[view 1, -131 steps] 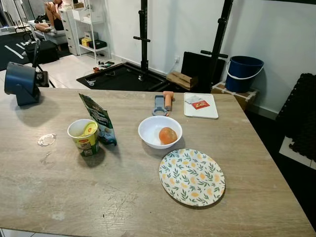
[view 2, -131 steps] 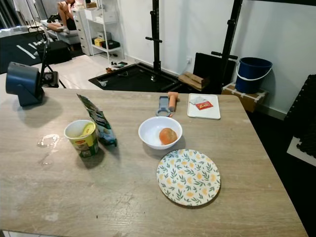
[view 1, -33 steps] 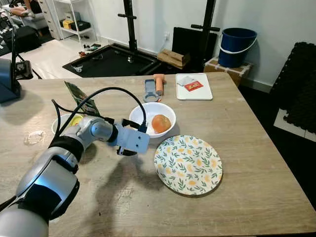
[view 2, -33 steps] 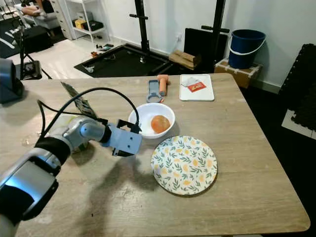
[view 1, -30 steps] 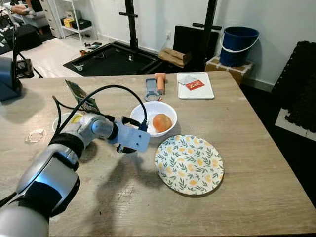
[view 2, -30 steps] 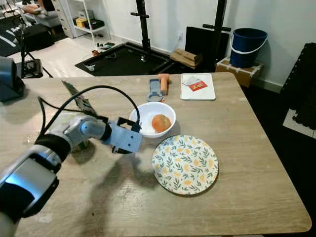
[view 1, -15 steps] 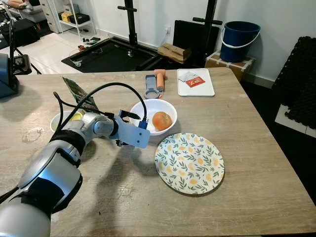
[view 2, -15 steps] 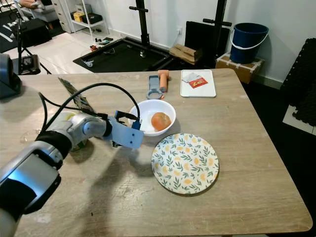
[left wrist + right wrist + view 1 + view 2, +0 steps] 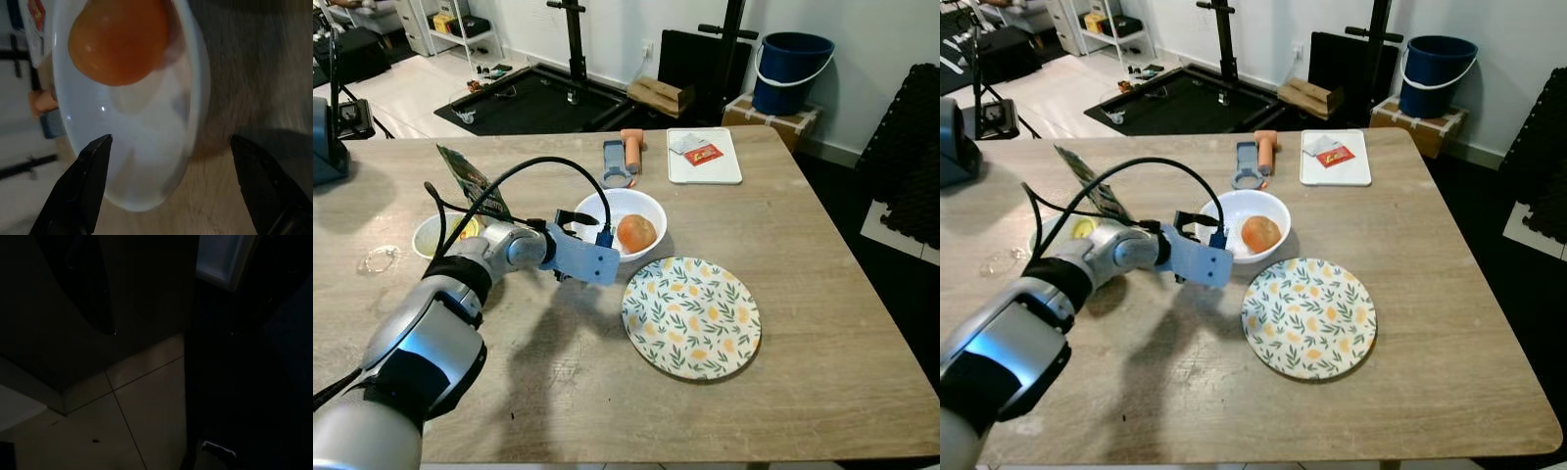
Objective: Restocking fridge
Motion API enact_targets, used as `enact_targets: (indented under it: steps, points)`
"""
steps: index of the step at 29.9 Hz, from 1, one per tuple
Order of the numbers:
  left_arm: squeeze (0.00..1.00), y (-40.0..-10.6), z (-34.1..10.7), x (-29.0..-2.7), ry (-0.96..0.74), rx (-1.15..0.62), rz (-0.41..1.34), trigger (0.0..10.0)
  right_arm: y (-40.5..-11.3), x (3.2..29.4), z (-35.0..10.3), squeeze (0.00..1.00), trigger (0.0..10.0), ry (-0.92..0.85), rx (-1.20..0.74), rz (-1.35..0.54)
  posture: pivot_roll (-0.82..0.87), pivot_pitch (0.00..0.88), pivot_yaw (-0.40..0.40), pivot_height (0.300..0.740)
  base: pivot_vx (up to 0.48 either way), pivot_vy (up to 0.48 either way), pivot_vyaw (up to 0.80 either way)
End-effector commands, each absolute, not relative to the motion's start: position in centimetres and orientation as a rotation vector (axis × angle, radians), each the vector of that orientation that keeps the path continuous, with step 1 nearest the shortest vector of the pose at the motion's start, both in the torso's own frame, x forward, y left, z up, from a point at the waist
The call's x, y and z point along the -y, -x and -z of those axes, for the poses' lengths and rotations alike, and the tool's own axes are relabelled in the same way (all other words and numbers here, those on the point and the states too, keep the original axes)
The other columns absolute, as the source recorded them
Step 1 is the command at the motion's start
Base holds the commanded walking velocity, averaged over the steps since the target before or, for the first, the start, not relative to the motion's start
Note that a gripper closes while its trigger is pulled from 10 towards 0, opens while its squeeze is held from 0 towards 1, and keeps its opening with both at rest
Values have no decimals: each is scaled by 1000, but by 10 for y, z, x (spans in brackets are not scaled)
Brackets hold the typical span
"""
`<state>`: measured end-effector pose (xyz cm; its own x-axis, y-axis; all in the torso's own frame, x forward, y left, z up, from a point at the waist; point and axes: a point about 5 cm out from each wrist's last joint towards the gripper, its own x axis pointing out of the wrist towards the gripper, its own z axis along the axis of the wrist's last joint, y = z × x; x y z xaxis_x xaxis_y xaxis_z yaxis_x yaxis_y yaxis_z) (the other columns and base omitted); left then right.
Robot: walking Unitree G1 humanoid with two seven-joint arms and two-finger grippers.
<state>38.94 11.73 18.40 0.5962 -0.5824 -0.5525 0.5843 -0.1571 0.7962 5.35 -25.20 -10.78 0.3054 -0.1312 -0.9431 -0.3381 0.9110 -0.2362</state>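
Left arm: silver arm (image 9: pixel 431 338) reaches from the near left corner toward the middle of the scene, forearm lying low and nearly level.
Left wrist: a blue-grey plate and a looping black cable (image 9: pixel 524 176) sit at the wrist, the cable arching above the forearm.
Left gripper: left gripper (image 9: pixel 171 191) points to the right and slantingly down; the jaws stand wide apart, with one black finger (image 9: pixel 83 186) on each side of the wrist view.
Right arm: hangs idle; the right wrist view is very dark.
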Motion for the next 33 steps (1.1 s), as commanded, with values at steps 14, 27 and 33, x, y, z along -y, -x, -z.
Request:
enact_targets:
  steps: [14,27,33]
  points:
    - [0,-383,-164,-121,-1353,-236,1150,0,-44,252,108,0,10000,447,-1273,-156,-190,249,43,740,0,0,0]
    - [0,-385,-161,-131,-1444,-314,1126,10000,-44,252,109,0,10000,444,-1274,-148,-196,231,53,740,0,0,0]
    - [0,-383,-160,-132,-1411,-347,1153,0,-45,252,109,0,10000,443,-1272,-146,-196,225,54,740,0,0,0]
